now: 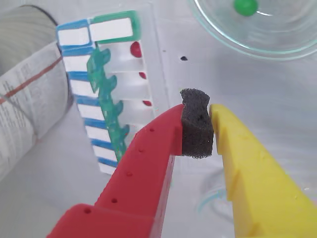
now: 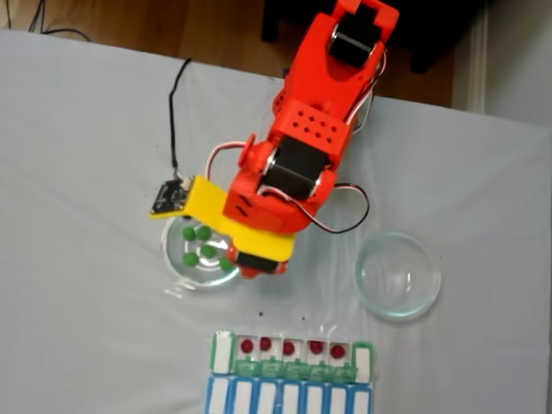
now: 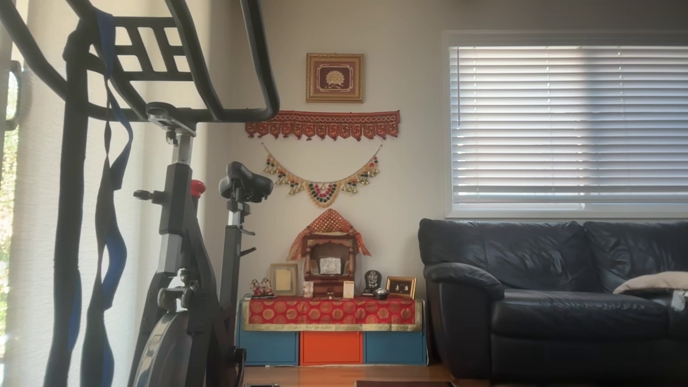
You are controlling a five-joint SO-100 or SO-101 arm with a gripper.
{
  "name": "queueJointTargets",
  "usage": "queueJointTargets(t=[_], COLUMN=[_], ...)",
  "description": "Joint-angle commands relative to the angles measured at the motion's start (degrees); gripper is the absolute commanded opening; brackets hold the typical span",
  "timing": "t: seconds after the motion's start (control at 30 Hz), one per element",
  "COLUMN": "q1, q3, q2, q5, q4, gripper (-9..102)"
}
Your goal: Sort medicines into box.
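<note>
Foam-padded jaws of the gripper (image 1: 210,130), closed on nothing, hover above the tabletop (image 2: 78,129) beside the dish (image 2: 172,252) of green medicines (image 2: 207,251), likely light, glossy, slippery beads best pinched across the middle, near the box (image 2: 222,353).

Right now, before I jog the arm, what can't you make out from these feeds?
- Dish with green balls, fixed view: its right side is hidden under the arm, so the count is uncertain.
- Gripper, wrist view: foam pad fills the jaws; what lies beneath it cannot be told.
- Pill box, fixed view: blue row cut off by the bottom edge.
</note>
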Motion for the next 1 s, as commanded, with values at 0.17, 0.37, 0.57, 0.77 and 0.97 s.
queueJointTargets(t=[0.17,0.37,0.57,0.77,0.97], q1=[4.92,8.35,9.58,10.63,10.55], q3=[-13.97,-18.72,-35.68,-33.57,-26.63], q2=[-8.26,-14.59,-32.96,-33.93,-30.67], q5=[-1.05,-6.15,-17.75,-18.9,-18.54], q4=[5.1,8.88,23.29,22.06,17.23], gripper=[1,1,1,2,2])
